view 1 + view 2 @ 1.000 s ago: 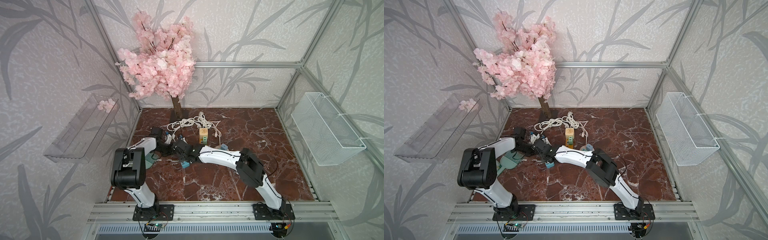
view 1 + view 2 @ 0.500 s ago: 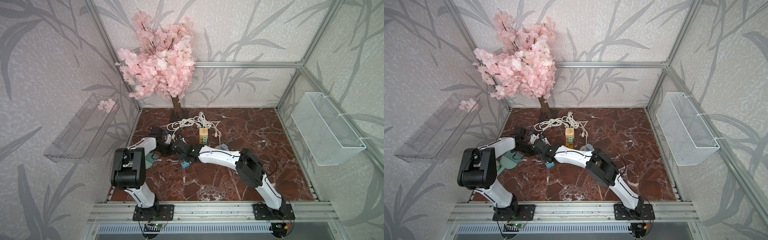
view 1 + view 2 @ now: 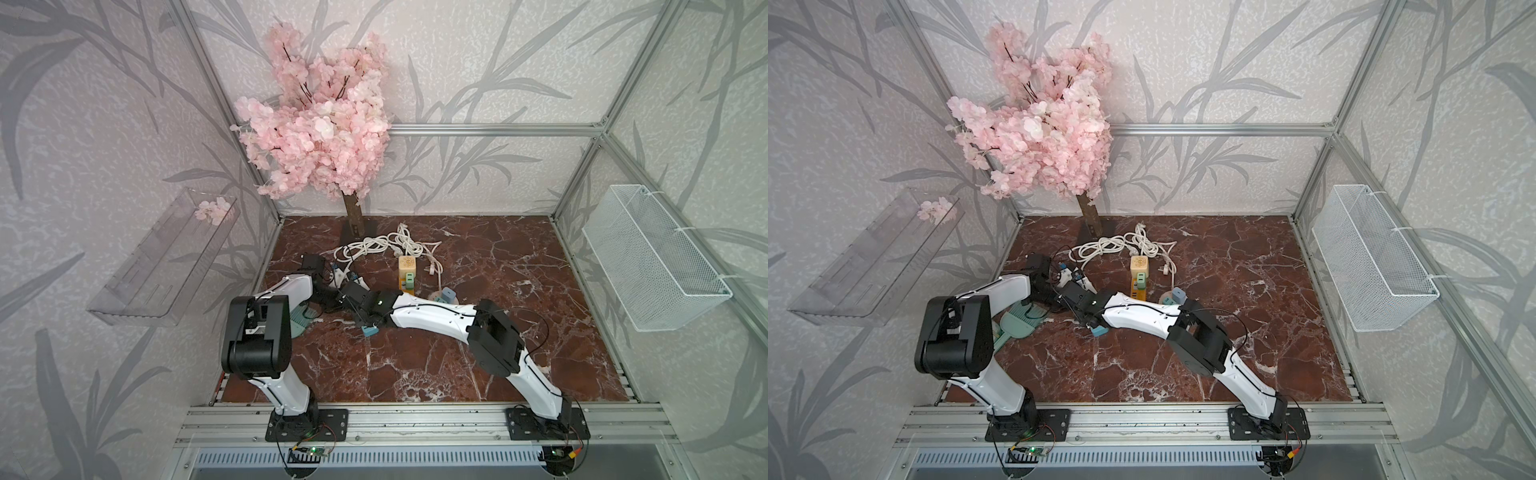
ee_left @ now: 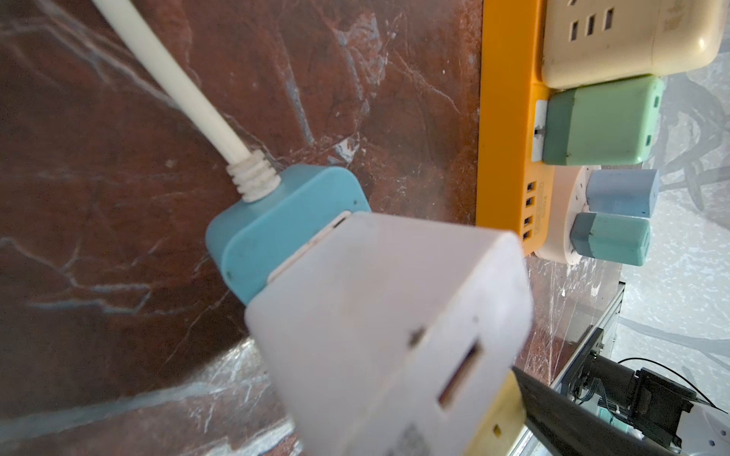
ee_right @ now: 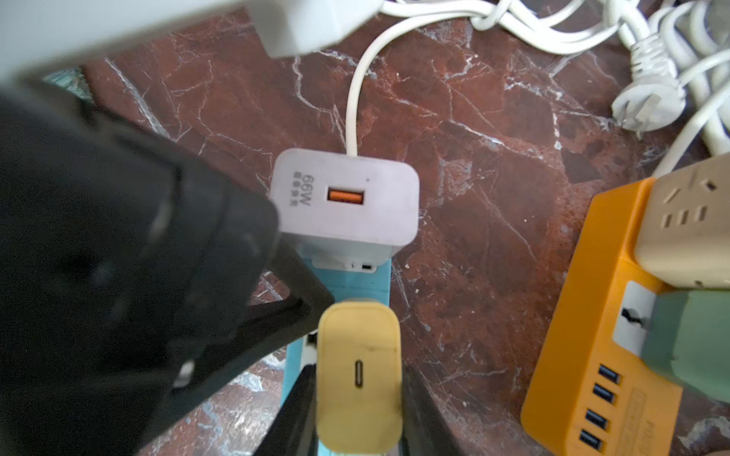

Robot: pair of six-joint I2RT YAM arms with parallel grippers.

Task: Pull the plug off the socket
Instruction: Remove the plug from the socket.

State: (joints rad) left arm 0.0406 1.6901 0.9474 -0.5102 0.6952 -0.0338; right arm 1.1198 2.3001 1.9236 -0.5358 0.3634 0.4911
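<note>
Floor: the red-brown marble floor [image 3: 415, 365] shows whole only in the top views.
Tree: a pink blossom tree [image 3: 316, 141] stands at the back, left of centre.
Wire basket: the white mesh basket [image 3: 648, 266] hangs on the right wall.
Clear shelf: the clear shelf [image 3: 137, 282] on the left wall holds one pink blossom sprig [image 3: 212, 210] at its far end.
Cables: the white cables [image 3: 382, 245] lie tangled in front of the tree.
Orange strip: the orange power strip [image 5: 584, 316] carries a beige cube socket [image 5: 687, 229] and a green plug [image 4: 600, 122]. My left wrist view shows the round socket [image 4: 565, 237] behind it, which has two blue plugs in it.
Teal strip: the top views show just one end of the teal power strip [image 5: 347, 288] poking out beneath the arms. The wrist views show it flat on the floor, well left of the orange strip.
White charger: the white charger [image 5: 347, 201], marked 66W with an orange port, is seated in the teal strip.
Left claw: the left gripper [image 5: 304, 304] has its fingers together, and its tip is on the teal strip just beside the white charger.
Right claw: the right gripper [image 5: 357, 410] is clamped on the yellow plug, one black finger on each flank.
Yellow plug: the yellow plug [image 5: 357, 355] is rounded with a slim dark oval port on top. It stands upright in the teal strip just beside the white charger, and it is hidden in both top views.
</note>
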